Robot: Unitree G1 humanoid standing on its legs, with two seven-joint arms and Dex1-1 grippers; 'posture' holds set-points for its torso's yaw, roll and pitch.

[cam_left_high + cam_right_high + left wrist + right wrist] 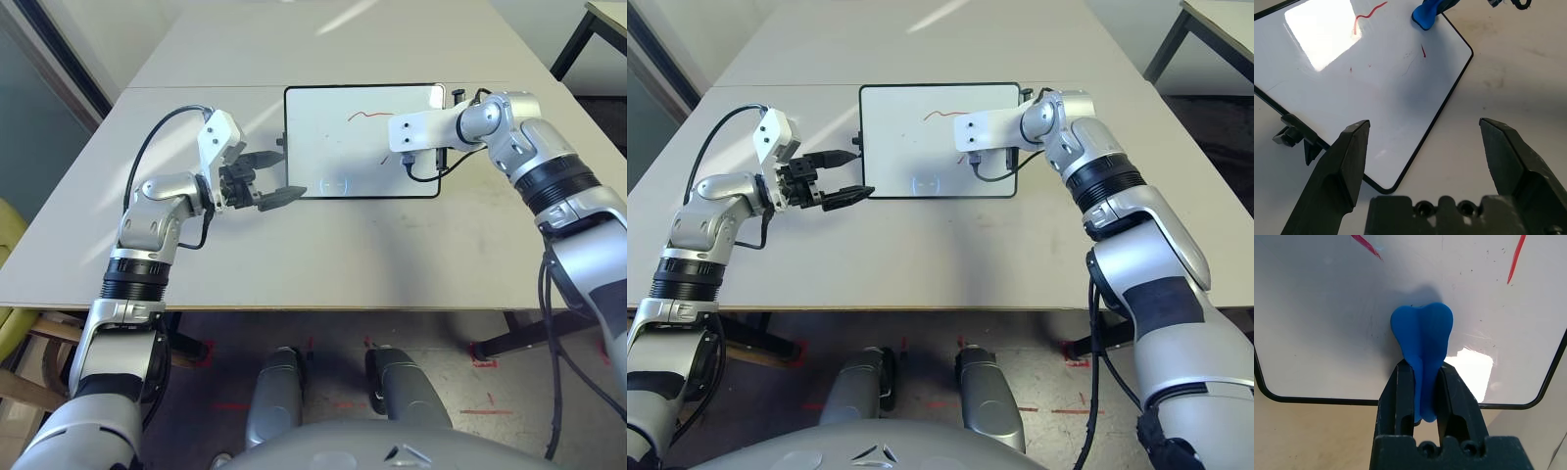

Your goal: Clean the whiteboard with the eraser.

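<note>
Lying flat on the pale counter (323, 250), the whiteboard (333, 166) is seen with its long sides running across the robot's front. A wavy red line (369, 116) is drawn near the board's far edge, and a short red stroke (1516, 257) is left closer to the middle. The eraser (1421, 340) is clamped at its narrow middle by the right pincer (1422, 396), whose two black fingers (1400, 396) are closed against it on both sides. The blue block's broad end is held against the white surface, near the board's right short side, between the two red marks. The left pincer (266, 178) is held just beside the board's left short side, over the near left corner, with its fingers (1342, 171) spread wide and nothing between them. A small black knob (1290, 134) is seen on that short side.
</note>
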